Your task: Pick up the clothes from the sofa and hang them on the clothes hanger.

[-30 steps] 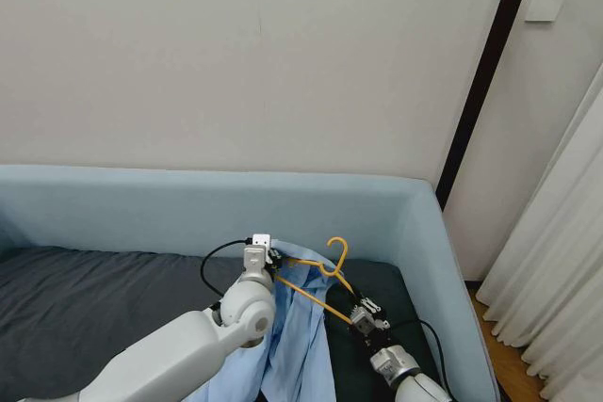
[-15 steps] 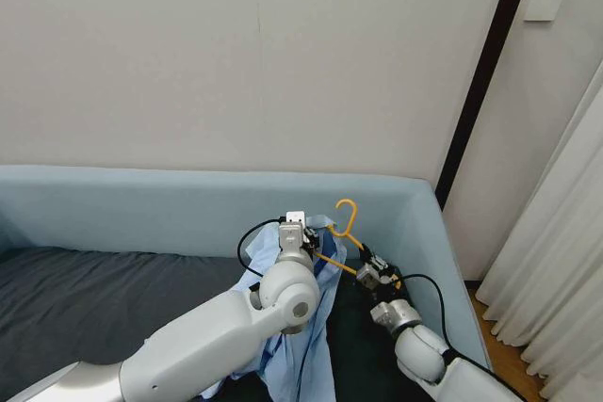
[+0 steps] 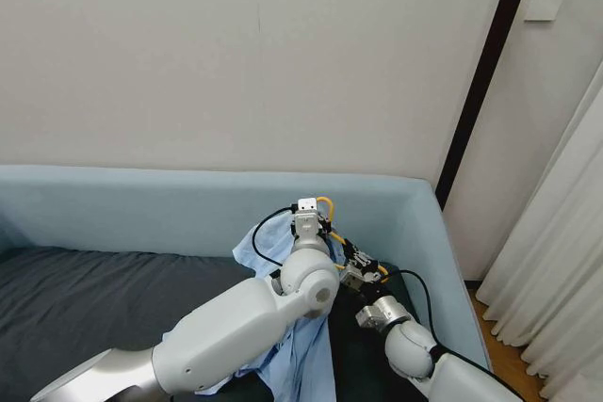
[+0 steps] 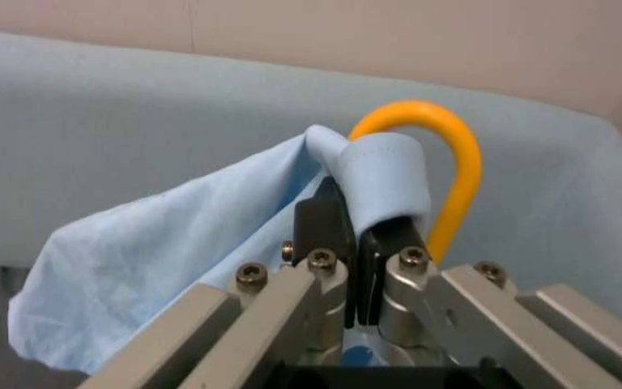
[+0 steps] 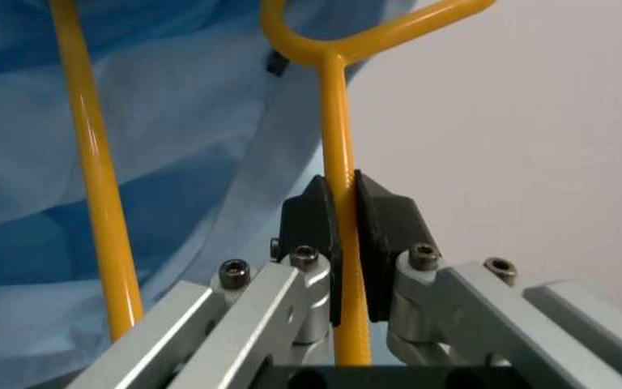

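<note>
Pinching a fold of blue shirt in the left claw at the yellow hanger hook, clamping its wire in the right claw, up over the sofa corner, best eased on gently, without tugging.

This looks like a room in a home, most likely a living room. A light blue upholstered sofa with a dark grey seat cushion stands against a plain off-white wall. Past the sofa's right end, a dark door frame rises beside a pale panel, and white pleated curtains hang down to a wooden floor. A light blue shirt and a yellow hanger above the cushion add to the domestic feel.
</note>
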Controlling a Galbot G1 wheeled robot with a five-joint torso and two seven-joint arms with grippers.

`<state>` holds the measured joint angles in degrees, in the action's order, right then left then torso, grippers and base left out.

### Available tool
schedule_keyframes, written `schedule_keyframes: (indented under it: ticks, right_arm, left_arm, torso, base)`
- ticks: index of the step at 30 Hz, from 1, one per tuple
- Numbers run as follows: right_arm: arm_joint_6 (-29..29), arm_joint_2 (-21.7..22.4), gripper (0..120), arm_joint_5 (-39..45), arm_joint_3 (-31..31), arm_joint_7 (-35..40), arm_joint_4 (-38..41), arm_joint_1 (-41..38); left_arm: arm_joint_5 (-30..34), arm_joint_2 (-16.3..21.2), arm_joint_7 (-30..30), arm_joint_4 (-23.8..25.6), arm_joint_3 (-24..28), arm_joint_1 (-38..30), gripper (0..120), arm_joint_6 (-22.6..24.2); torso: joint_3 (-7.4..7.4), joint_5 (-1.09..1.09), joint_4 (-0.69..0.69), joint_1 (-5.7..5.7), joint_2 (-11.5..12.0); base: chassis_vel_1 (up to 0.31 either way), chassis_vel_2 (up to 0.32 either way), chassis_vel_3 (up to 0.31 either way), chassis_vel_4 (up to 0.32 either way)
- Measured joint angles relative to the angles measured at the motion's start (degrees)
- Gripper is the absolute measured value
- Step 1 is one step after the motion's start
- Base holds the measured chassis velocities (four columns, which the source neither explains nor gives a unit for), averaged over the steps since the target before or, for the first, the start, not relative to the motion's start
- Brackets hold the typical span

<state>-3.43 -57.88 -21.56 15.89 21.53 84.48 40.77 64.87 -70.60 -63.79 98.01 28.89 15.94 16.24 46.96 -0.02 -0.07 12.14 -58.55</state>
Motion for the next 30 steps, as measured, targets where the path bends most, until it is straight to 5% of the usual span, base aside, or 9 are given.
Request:
schedule_keyframes:
  ticks: [11,20,25,30]
  right_arm:
    - [-0.06,2.11,4,3.06,-2.03,-0.05,1.74,-0.56]
    - [-1.80,1.71,4,3.24,-1.61,0.07,4.03,-0.38]
    - [-1.76,1.81,4,1.94,-1.54,0.08,5.54,0.45]
    - [0.05,2.15,4,1.46,-2.49,0.05,5.81,1.40]
  left_arm:
    - [-0.60,5.94,0.05,7.63,0.65,8.37,0,1.65]
    - [-3.99,3.94,0.75,7.52,0.30,11.93,0,1.23]
    - [-4.82,3.64,0.53,7.73,-0.62,13.85,15,2.32]
    - [-5.23,7.12,-0.25,11.90,-2.51,16.46,34,6.85]
  torso:
    - [-0.01,-0.01,0.01,-0.01,0.00]
    - [-0.01,-0.01,0.00,-0.01,0.00]
    - [-0.01,-0.01,0.01,-0.01,0.00]
    - [-0.01,-0.02,-0.01,-0.01,0.00]
  base:
    - [0.000,0.000,0.000,0.000]
    - [0.000,0.000,0.000,0.000]
    - [0.000,0.000,0.000,0.000]
    - [0.000,0.000,0.000,0.000]
